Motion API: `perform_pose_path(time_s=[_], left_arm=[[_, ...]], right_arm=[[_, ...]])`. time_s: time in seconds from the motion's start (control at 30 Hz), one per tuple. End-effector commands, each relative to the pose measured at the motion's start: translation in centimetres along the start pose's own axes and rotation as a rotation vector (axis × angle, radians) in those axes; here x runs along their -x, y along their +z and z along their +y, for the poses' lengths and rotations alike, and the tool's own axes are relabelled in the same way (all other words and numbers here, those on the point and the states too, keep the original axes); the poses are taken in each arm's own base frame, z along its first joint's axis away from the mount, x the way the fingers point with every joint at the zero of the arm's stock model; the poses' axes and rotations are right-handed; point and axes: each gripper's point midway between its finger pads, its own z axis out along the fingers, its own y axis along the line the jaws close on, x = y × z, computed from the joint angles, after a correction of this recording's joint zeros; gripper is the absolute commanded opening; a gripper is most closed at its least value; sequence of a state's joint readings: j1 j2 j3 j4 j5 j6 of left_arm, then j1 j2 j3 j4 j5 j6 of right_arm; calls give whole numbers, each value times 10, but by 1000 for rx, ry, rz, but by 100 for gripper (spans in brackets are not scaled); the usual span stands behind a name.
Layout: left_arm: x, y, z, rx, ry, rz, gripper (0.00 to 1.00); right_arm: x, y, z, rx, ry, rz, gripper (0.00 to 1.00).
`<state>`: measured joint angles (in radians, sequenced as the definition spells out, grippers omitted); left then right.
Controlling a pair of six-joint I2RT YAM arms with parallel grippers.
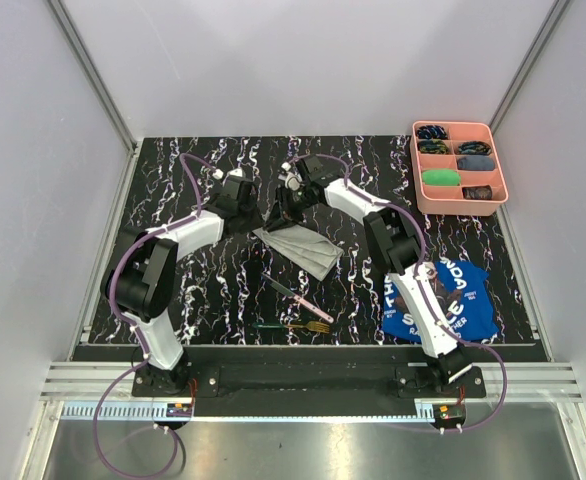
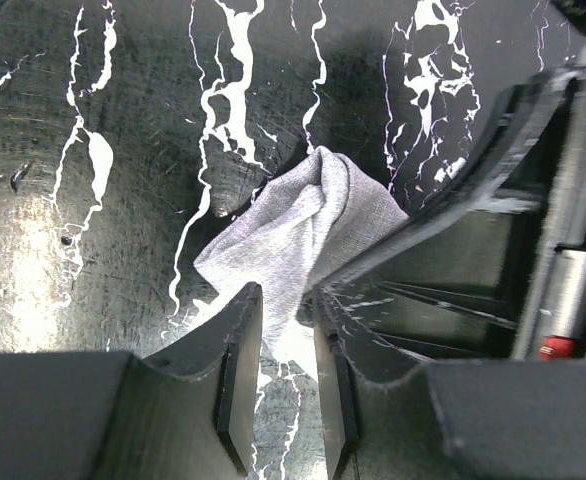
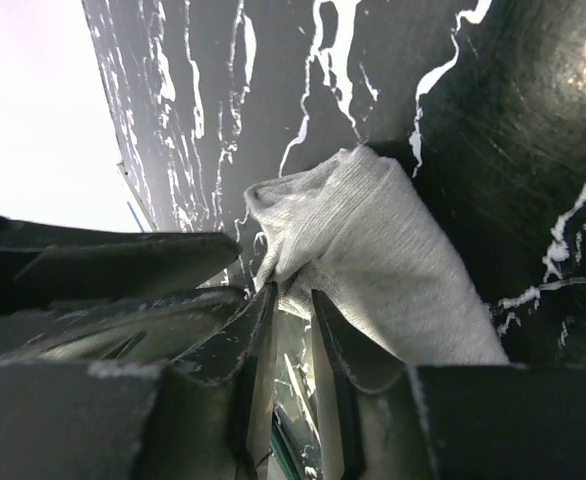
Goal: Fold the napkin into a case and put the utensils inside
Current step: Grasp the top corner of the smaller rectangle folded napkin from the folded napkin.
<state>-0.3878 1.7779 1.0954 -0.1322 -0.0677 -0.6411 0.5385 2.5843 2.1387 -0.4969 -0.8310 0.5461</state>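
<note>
The napkin [image 1: 301,246] lies folded into a narrow, layered grey strip in the middle of the table, slanting toward the near right. Both grippers meet at its far-left end. My left gripper [image 2: 285,295] stands open by a narrow gap, and a bunched corner of the napkin [image 2: 298,225] reaches just to its tips. My right gripper [image 3: 293,295] is also slightly open. The napkin [image 3: 373,250] is rumpled at its tips and drapes past the right finger. The pink-handled knife [image 1: 294,295] and green-handled fork [image 1: 291,326] lie nearer, apart from the cloth.
A blue printed cloth [image 1: 453,290] lies at the near right, under the right arm. The pink compartment tray [image 1: 503,190] with small items stands at the far right corner. The right gripper's body [image 2: 493,210] crowds the left wrist view.
</note>
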Motion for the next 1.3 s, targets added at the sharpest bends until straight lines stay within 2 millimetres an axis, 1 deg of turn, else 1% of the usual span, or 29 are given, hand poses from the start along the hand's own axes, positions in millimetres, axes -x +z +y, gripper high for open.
perform_pose_path(time_s=[0.0,0.1,0.2,0.23,0.27,0.3,0.37,0.43,0.47,0.5,0.53,0.67,0.77,1.0,1.13,1.17,1.23,1.27], left_arm=[[9,1,-9,-43,-17,-29,29],[8,2,-8,-37,-16,-26,29],[8,2,-7,-35,-17,-28,30],[7,2,-6,-30,-13,-27,30],[7,2,-4,-23,-12,-27,30],[7,2,-4,-21,-7,-28,30],[6,2,-1,-11,-2,-24,31],[5,4,2,-1,9,-22,35],[5,4,4,7,11,-20,36],[3,6,5,10,17,-15,37],[2,7,6,15,18,-10,38],[3,9,6,14,32,-6,40],[4,12,6,19,41,-5,39],[5,18,9,42,46,-1,31],[9,15,11,56,42,-19,29],[11,12,11,57,40,-33,29],[14,9,9,49,40,-47,33],[16,6,10,53,38,-55,33]], right_arm=[[-3,13,1,13,-28,18,29],[-4,17,-5,6,-22,21,31],[-5,22,-13,-6,-10,24,30],[-3,23,-14,-13,-11,18,28],[-3,23,-15,-15,-9,16,22],[-2,23,-16,-16,-7,16,20],[-3,22,-14,-10,-5,18,14],[0,16,-6,1,-11,9,10],[3,11,2,13,-22,0,7],[5,7,5,17,-26,-9,2],[9,1,7,19,-20,-22,0],[20,-24,29,67,-35,-87,0],[22,-32,40,84,-41,-102,0],[20,-30,39,108,-18,-101,0],[20,-29,40,125,-11,-98,0],[20,-29,41,127,-10,-97,0],[21,-30,45,137,-12,-100,0],[21,-30,45,140,-9,-101,0]])
